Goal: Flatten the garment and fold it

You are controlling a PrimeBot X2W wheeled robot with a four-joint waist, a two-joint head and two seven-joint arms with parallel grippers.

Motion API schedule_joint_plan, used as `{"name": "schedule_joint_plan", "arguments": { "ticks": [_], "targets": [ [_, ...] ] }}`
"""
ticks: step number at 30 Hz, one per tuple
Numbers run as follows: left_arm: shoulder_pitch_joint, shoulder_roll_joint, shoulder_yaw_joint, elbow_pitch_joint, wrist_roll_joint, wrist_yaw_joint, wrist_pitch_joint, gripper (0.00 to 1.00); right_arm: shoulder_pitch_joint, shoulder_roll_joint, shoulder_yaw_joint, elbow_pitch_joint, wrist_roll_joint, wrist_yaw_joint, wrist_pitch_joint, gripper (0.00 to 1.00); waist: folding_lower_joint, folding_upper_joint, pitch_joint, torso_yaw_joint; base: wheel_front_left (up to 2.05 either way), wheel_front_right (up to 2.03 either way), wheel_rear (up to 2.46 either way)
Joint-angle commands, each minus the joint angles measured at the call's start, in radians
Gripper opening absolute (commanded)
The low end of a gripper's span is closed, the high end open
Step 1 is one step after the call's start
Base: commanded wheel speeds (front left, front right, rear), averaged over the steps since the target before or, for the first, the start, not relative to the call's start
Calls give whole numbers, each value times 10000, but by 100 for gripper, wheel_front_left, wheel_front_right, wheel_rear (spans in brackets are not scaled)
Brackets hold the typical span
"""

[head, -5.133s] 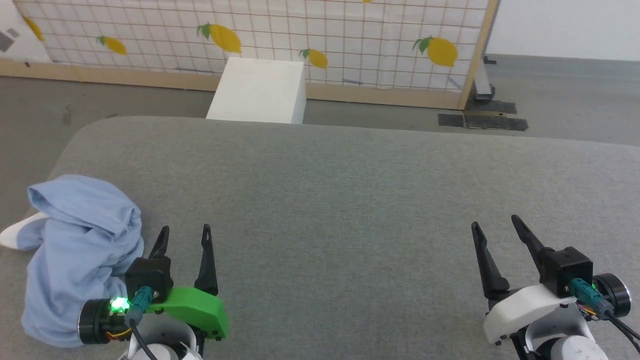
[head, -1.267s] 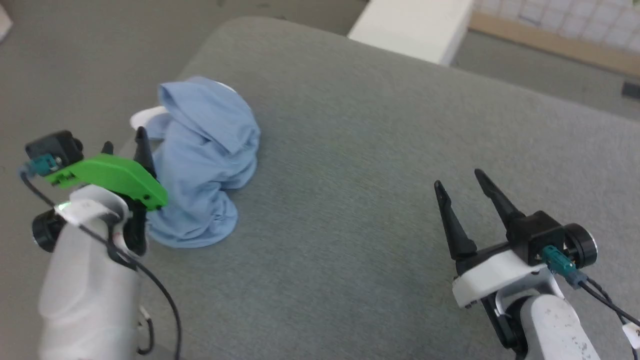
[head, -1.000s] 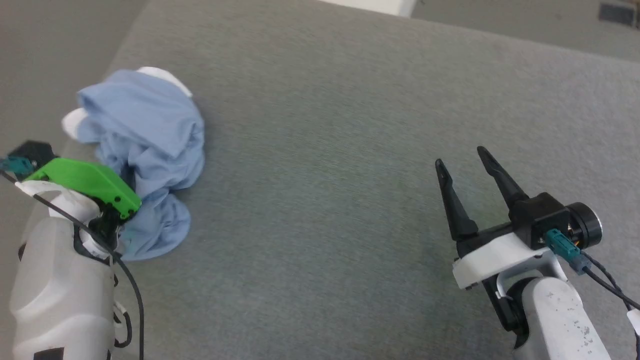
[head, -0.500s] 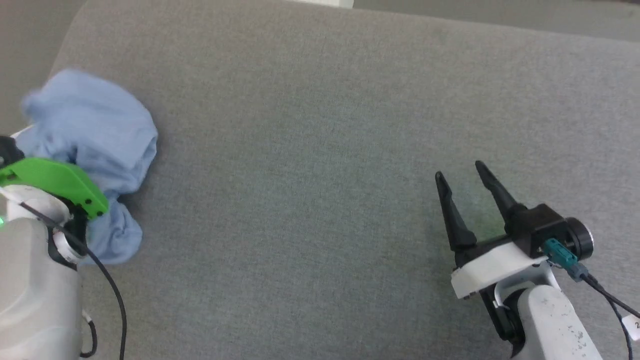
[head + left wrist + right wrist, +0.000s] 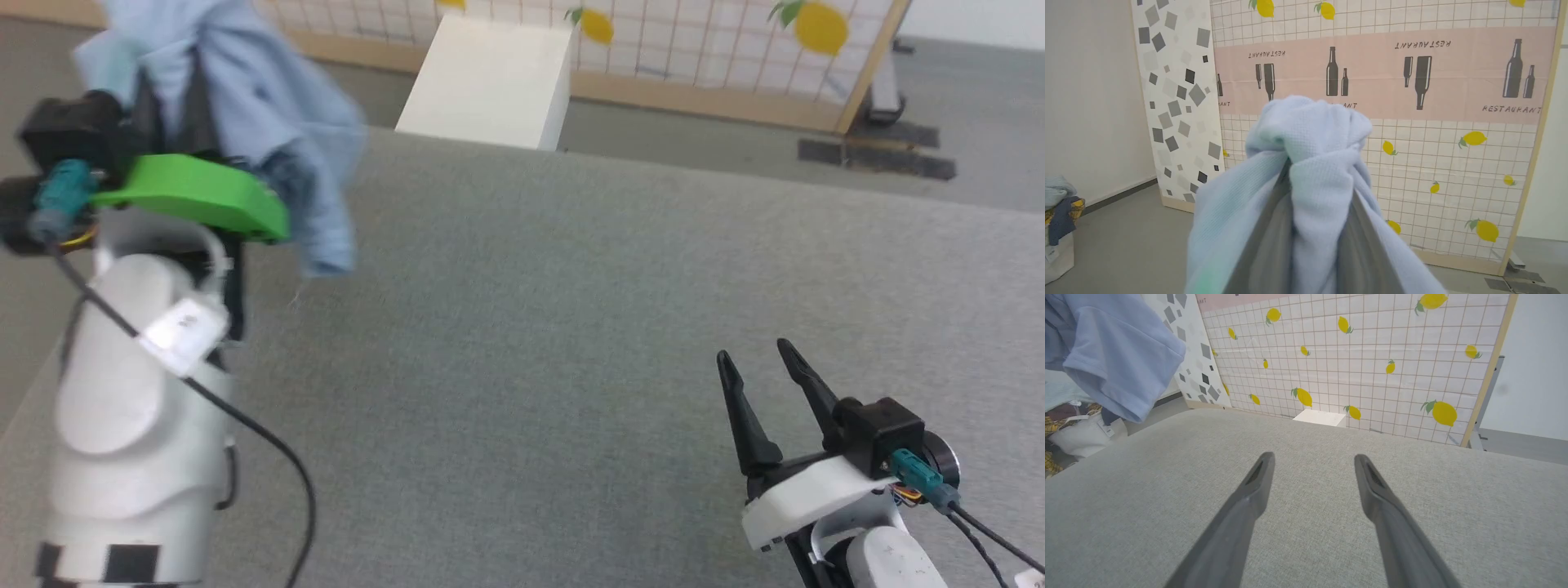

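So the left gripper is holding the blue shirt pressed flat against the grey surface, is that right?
No. The left gripper holds the garment raised in the air, bunched and hanging above the grey surface, as the head view shows.

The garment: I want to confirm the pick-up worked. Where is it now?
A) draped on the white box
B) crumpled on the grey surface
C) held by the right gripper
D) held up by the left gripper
D: the garment is bunched in the left gripper, clear of the grey surface; the right gripper is open.
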Motion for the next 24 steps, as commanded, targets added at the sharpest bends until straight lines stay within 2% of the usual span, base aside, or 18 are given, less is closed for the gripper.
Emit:
{"name": "schedule_joint_plan", "arguments": {
  "ticks": [1,9,15,19,24],
  "targets": [
    [-234,-289,-224,-204,112,-86,-116,0,135,-4,-26,-12,36,-15,-56,100,0,-1,-861,-852,0,0,0],
    [-179,-1759,-1599,-368,-220,-606,-141,0,438,-4,-91,-173,-15,-15,112,100,0,-1,-1197,-2251,0,0,0],
    [616,-2239,-2740,608,-984,-960,353,0,621,-4,-197,-342,-24,-15,241,100,0,-1,-1150,-3035,0,0,0],
    [1379,-2304,-3692,1904,-1407,-1014,1850,0,625,-4,-234,-425,-13,-15,294,100,0,-1,-1007,-3355,0,0,0],
    [2079,-2318,-4629,3379,-1806,-1108,4622,0,539,-4,-231,-484,3,-15,325,100,0,-1,-783,-3504,0,0,0]
  ]
}}
